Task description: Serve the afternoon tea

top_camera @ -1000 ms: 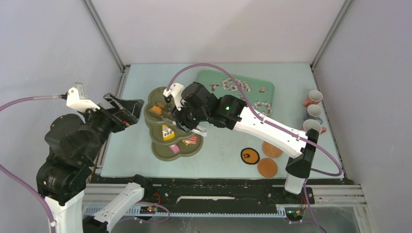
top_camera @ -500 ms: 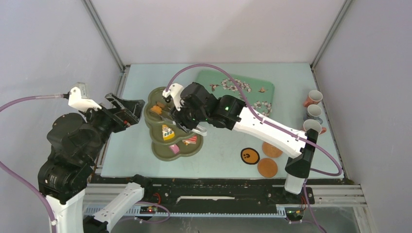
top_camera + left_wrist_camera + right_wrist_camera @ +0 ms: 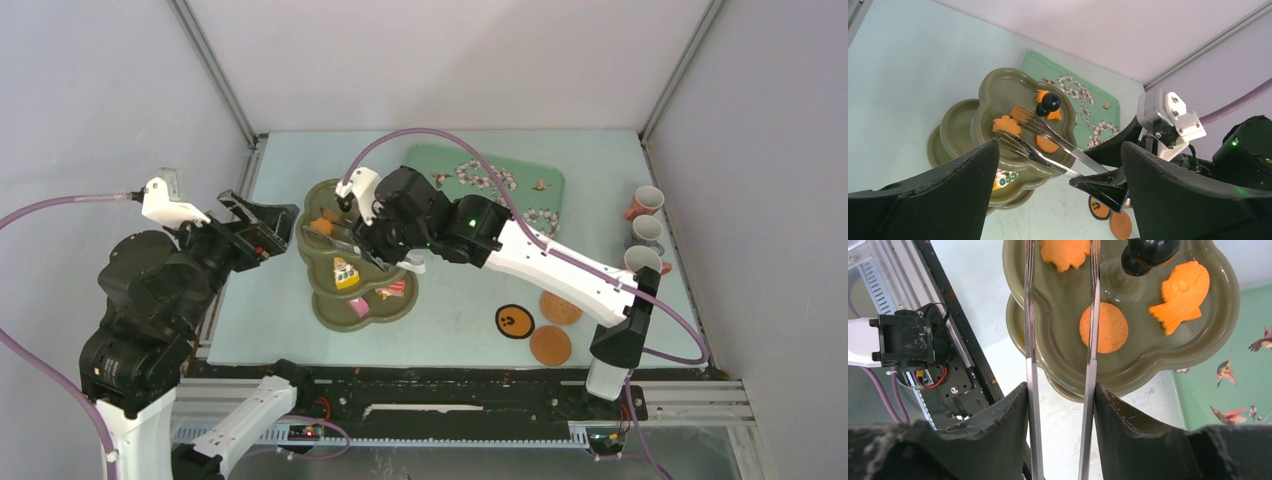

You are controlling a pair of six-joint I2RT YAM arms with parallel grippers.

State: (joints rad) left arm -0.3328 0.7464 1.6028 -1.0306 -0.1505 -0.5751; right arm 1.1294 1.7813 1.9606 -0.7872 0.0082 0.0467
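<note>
While my right claw [image 3: 1060, 392] pinches the metal tongs [image 3: 1092, 350] between its fingers, the olive-green three-tier stand [image 3: 332, 312] sits left of centre on the table [image 3: 450, 300]. It is scalloped and has a black knob [image 3: 1148, 251] on top.

Its top tier carries three orange items: a leaf-shaped pastry [image 3: 1064, 252], a round pastry [image 3: 1103, 327] and a fish-shaped pastry [image 3: 1180, 295]. The tong tips stand either side of the leaf shape; I cannot tell whether they touch it. On the middle tier I see a yellow wedge [image 3: 346, 272], and on the bottom tier a pink piece [image 3: 359, 307] and a red-topped slice [image 3: 393, 291].

My left claw [image 3: 1059, 147] hangs beside the stand, jaws wide apart, gripping nothing. Three cups [image 3: 647, 230] line the table's right edge. Three coasters [image 3: 551, 345], one black and two brown, lie near the front. A floral tray [image 3: 520, 195] lies behind.
</note>
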